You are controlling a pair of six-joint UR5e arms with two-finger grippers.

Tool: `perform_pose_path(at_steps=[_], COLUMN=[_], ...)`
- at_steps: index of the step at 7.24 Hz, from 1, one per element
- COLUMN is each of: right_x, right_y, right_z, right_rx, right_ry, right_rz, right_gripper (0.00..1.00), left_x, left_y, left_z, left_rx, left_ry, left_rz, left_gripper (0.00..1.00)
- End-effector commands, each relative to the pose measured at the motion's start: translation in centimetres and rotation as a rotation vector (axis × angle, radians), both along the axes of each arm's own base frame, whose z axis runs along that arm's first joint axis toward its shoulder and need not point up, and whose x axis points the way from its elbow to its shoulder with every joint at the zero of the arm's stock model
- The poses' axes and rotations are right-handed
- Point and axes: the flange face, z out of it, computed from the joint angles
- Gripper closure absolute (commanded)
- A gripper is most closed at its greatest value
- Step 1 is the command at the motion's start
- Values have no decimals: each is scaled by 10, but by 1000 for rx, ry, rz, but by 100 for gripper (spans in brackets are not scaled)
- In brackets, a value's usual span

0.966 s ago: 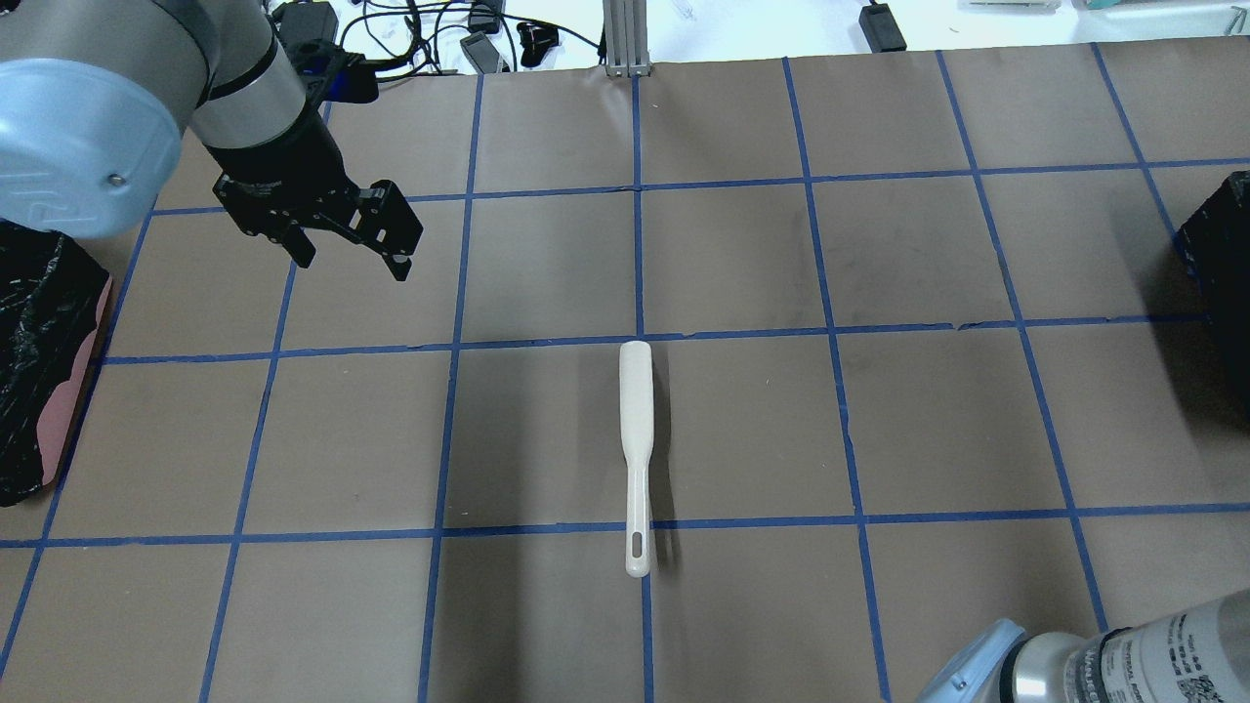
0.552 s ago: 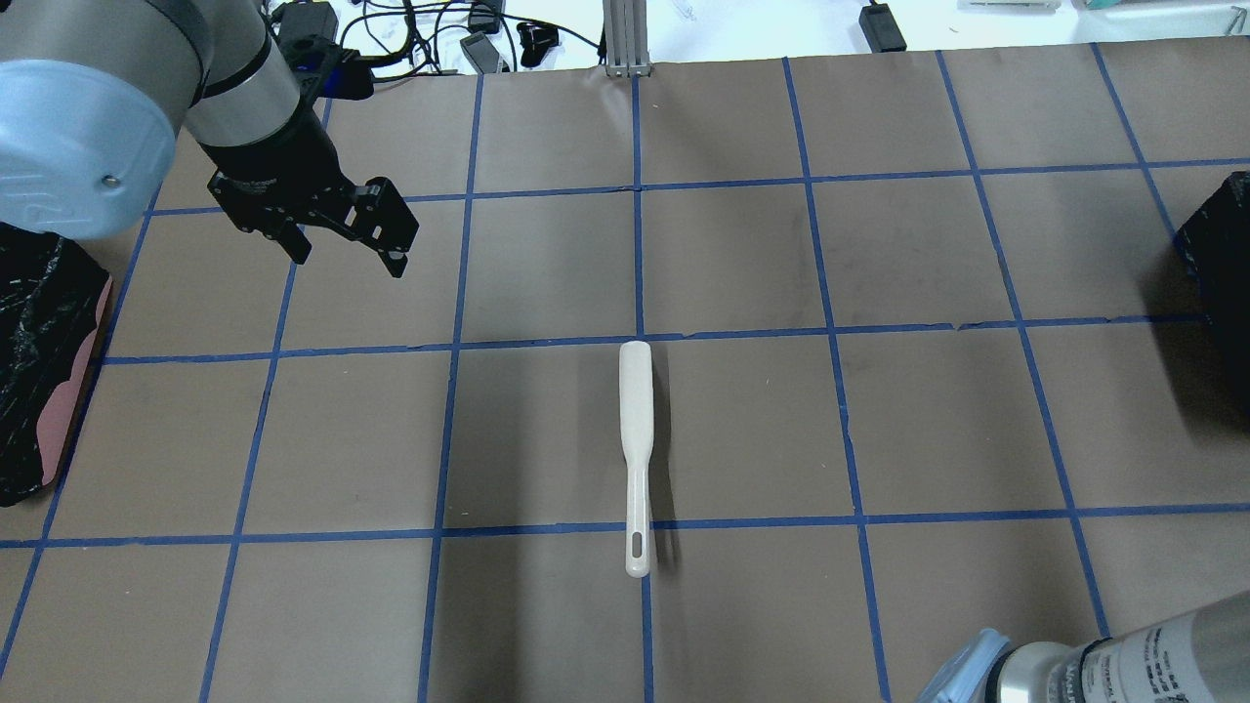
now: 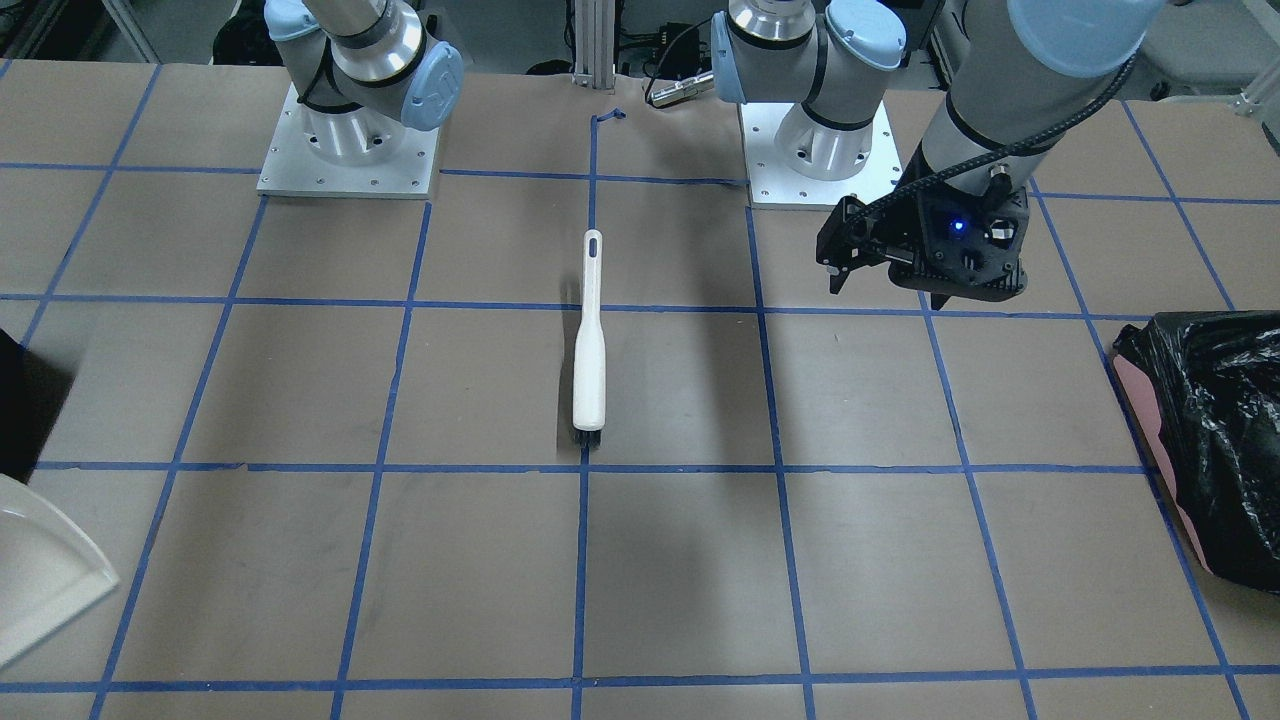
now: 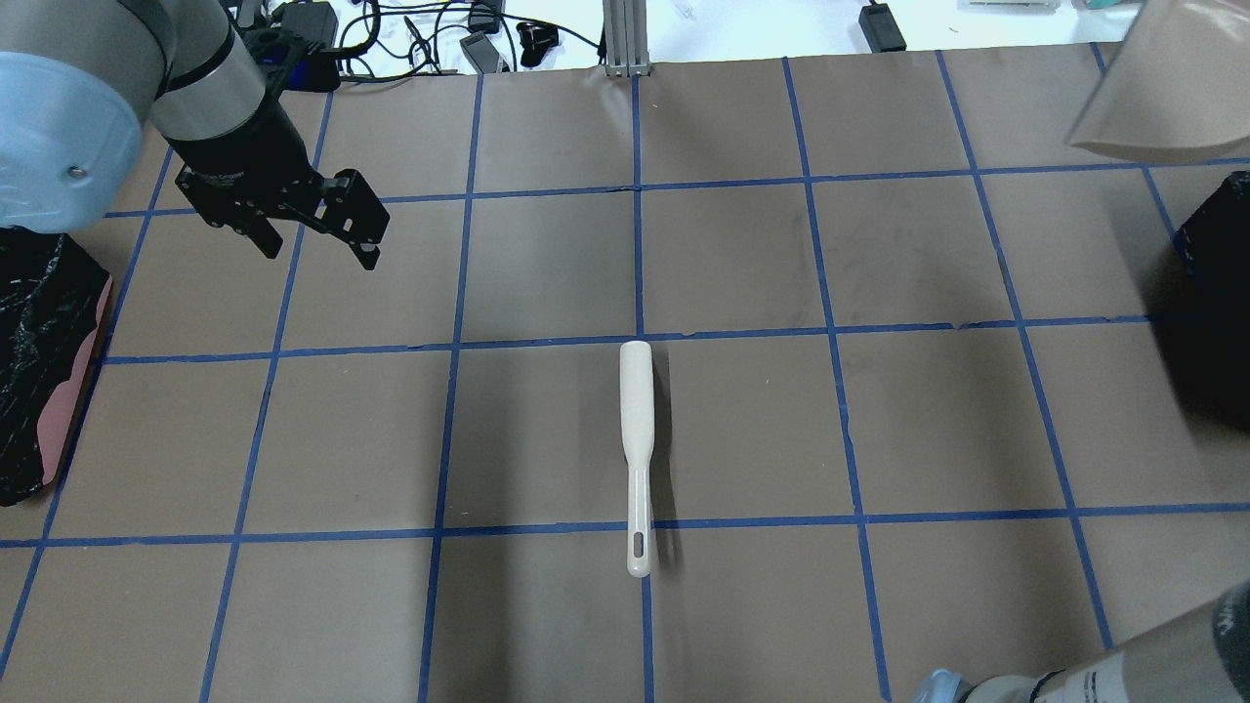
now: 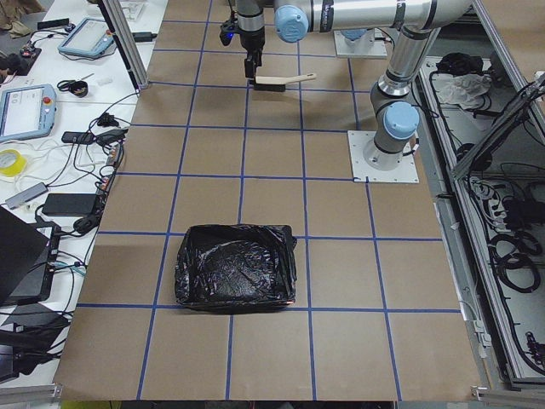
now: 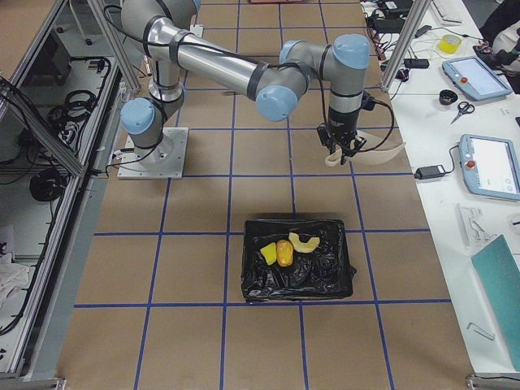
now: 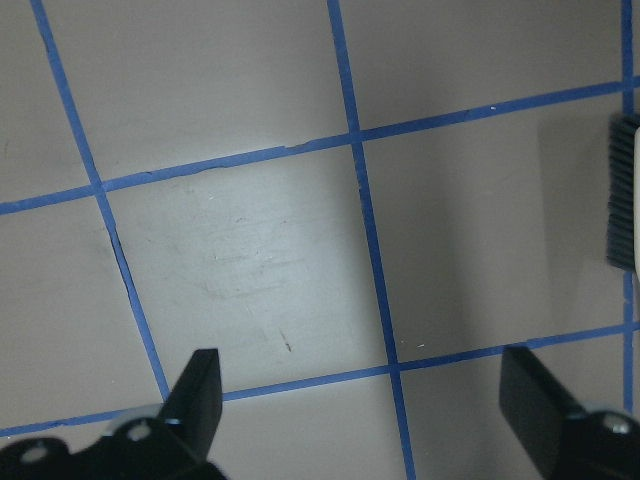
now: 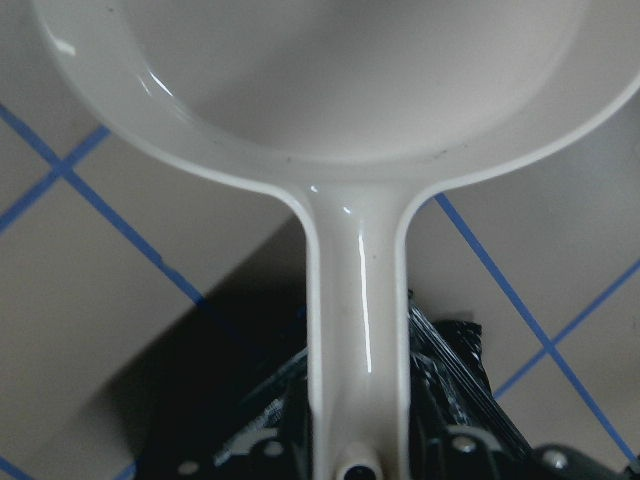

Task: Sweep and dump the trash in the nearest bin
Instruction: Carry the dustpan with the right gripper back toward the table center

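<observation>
The trash lies in the black-lined right bin [image 6: 296,280]: a yellow sponge [image 6: 267,253], an orange-brown bun [image 6: 283,252] and a tan croissant [image 6: 305,241]. My right gripper [image 6: 340,146] is shut on the handle of a white dustpan [image 8: 360,300], held in the air beyond that bin; the pan also shows in the overhead view [image 4: 1162,88]. My left gripper [image 4: 312,239] is open and empty above the table, far left of the white brush [image 4: 636,449]. In the left wrist view the brush bristles [image 7: 625,195] are at the right edge.
A second black-lined bin [image 4: 39,361] stands at the table's left edge, near my left arm. The right bin's corner [image 4: 1216,264] shows at the right edge. The brush lies on the centre line of the brown, blue-taped table [image 4: 742,254]. Cables and tablets lie beyond the far edge.
My left gripper has moved left and a little farther away, still open. The dustpan has come into the overhead view's top right corner. The brush has not moved.
</observation>
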Motion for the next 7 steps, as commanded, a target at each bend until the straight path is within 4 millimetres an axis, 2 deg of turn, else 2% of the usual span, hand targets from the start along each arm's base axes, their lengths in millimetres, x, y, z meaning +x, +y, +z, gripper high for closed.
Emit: perform_pose_path(at_steps=[1, 3, 4, 6, 7], right_x=[120, 230, 277, 389, 427], right_y=[-18, -10, 0, 34, 40], right_z=[-27, -59, -74, -100, -112], right_rx=[-10, 18, 48, 75, 58], right_ry=[-92, -195, -245, -250, -258], right_rz=[-156, -330, -431, -614, -675], right_gripper=[97, 97, 97, 98, 98], left_x=[-1, -1, -1, 0, 0], left_y=[5, 4, 5, 5, 4], left_z=[4, 3, 2, 2, 2], left_rx=[-5, -1, 2, 1, 1], left_ry=[-3, -3, -2, -2, -2], left_rz=[8, 8, 6, 8, 9], left_gripper=[0, 0, 0, 0, 0])
